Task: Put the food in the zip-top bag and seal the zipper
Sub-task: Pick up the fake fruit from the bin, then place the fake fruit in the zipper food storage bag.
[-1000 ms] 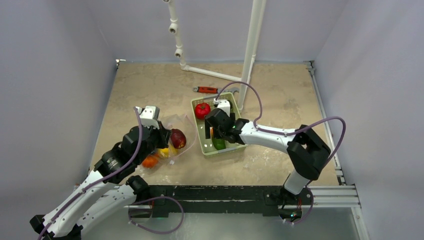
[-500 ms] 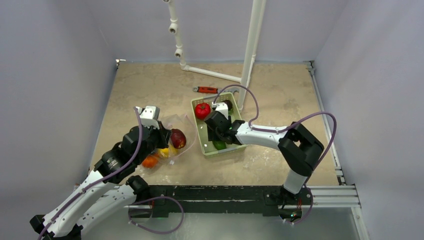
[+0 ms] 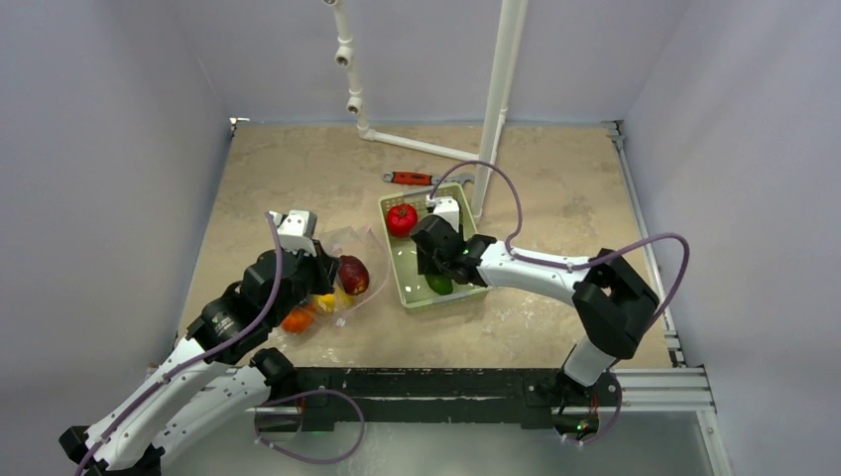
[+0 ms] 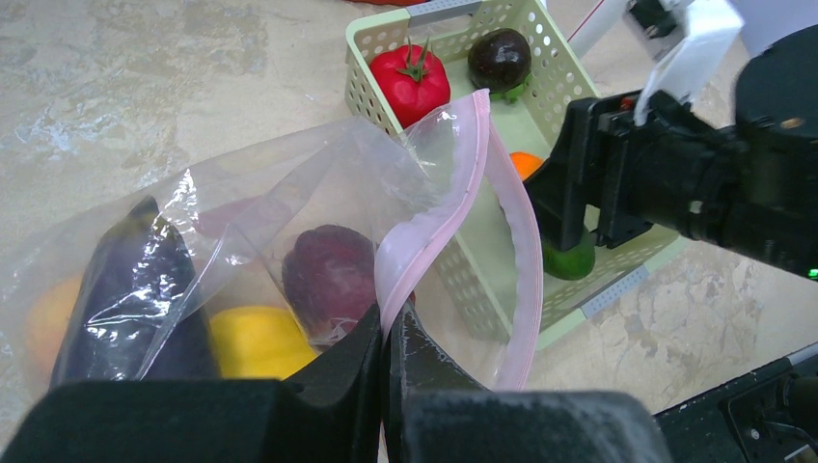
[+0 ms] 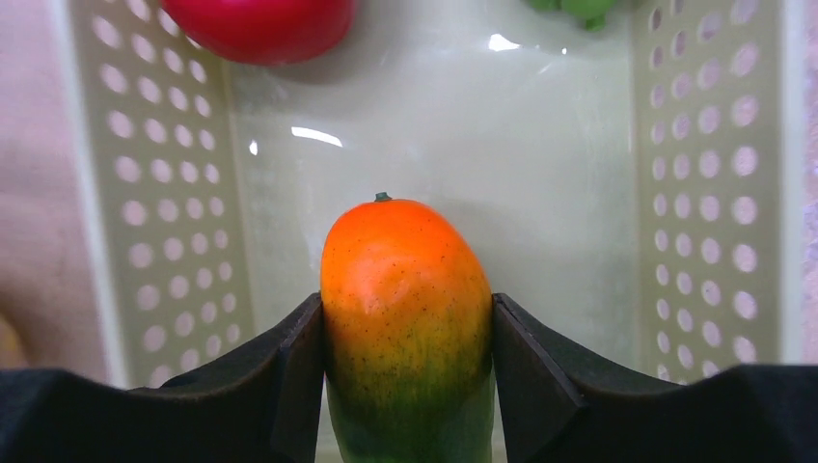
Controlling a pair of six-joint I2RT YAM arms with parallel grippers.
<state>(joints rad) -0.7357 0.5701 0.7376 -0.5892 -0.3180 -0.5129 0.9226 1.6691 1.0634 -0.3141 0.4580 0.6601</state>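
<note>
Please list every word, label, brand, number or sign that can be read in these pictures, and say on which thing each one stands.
None: no readable text appears in any view.
The zip-top bag, mango, tomato, light green basket and red-handled wrench show no lettering or label.

light green perforated plastic basket (image 3: pixel 397 266) sits mid-table, set at a slight angle. red-handled metal wrench (image 3: pixel 409 178) lies flat just past its far end. tall white plastic pipe (image 3: pixel 504 89) stands upright by the basket's far right corner. thinner white pipe (image 3: pixel 417 145) runs low across the beige mottled tabletop (image 3: pixel 298 169) behind.
</note>
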